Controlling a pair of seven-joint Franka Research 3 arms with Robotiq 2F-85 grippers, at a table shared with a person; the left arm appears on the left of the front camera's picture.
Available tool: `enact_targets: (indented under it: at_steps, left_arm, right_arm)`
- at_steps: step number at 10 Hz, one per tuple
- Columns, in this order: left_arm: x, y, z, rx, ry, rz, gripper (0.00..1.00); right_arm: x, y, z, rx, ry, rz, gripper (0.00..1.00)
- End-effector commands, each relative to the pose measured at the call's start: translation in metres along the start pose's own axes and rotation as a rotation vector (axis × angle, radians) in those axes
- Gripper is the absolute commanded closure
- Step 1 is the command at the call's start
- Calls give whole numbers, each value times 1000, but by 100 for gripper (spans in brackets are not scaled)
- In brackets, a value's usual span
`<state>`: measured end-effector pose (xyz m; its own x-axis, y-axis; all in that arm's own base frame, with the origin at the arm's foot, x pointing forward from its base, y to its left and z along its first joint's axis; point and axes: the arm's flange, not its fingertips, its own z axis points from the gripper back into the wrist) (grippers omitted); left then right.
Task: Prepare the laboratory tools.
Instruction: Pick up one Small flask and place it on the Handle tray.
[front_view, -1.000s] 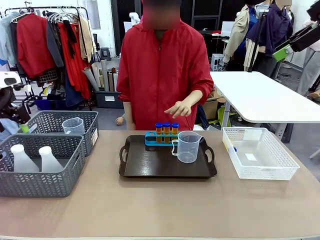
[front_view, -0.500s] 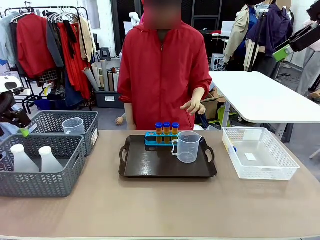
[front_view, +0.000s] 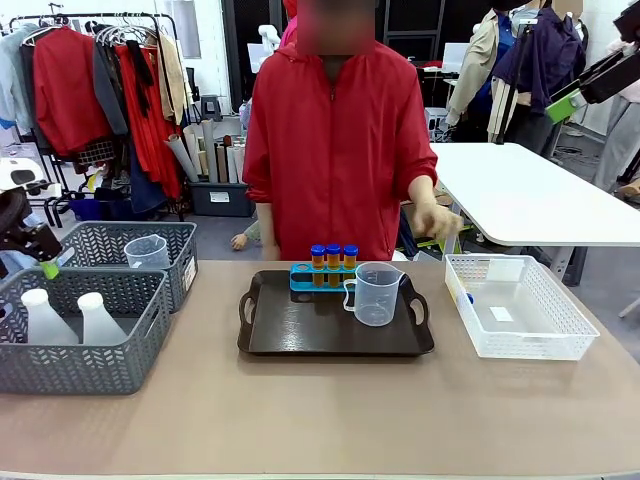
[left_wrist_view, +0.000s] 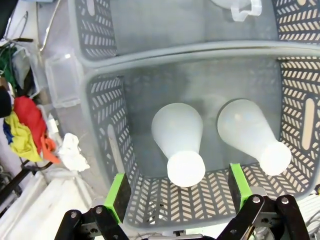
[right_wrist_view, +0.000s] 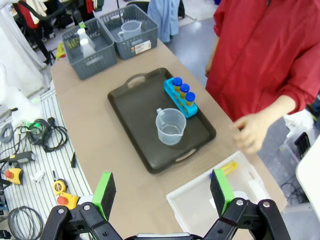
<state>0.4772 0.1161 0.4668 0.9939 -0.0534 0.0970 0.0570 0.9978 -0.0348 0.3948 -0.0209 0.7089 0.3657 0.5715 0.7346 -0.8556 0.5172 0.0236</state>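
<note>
Three orange tubes with blue caps (front_view: 333, 258) stand in a blue rack at the back of a dark tray (front_view: 300, 335). Beside them on the tray stands a clear beaker (front_view: 377, 293) with a handle. Two whitish conical flasks (front_view: 45, 318) (front_view: 100, 320) stand in the near grey basket (front_view: 85, 370). My left gripper (left_wrist_view: 179, 192) hangs open above that basket, with one flask (left_wrist_view: 178, 135) between its green pads and the other flask (left_wrist_view: 250, 132) off to one side. My right gripper (right_wrist_view: 162, 192) is open, high over the table's right side.
A second grey basket (front_view: 180, 245) behind the first holds another clear beaker (front_view: 147, 252). A white basket (front_view: 515, 340) sits right of the tray. A person in a red jacket stands at the far side, one hand (front_view: 437, 220) near the white basket.
The person's hand has drawn back from above the tubes and swung right. My left gripper has shifted slightly at the left edge. The things on the table have not moved.
</note>
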Motion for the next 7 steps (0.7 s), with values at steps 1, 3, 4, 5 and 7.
enact_targets:
  at_steps: [1,3,4,5,7]
  left_arm:
    - [-15,0,-14,37,-12,47,0]
    - [-25,1,-21,60,-14,62,0]
    - [-28,-3,-26,71,-9,48,0]
    - [-27,-5,-30,74,-7,32,0]
    - [-22,-9,-36,84,-29,15,0]
  right_arm:
    - [1,1,1,9,-12,7,0]
    - [1,1,1,9,-12,7,0]
    - [1,1,1,9,-12,7,0]
    - [1,1,1,9,-12,7,0]
    - [1,1,1,9,-12,7,0]
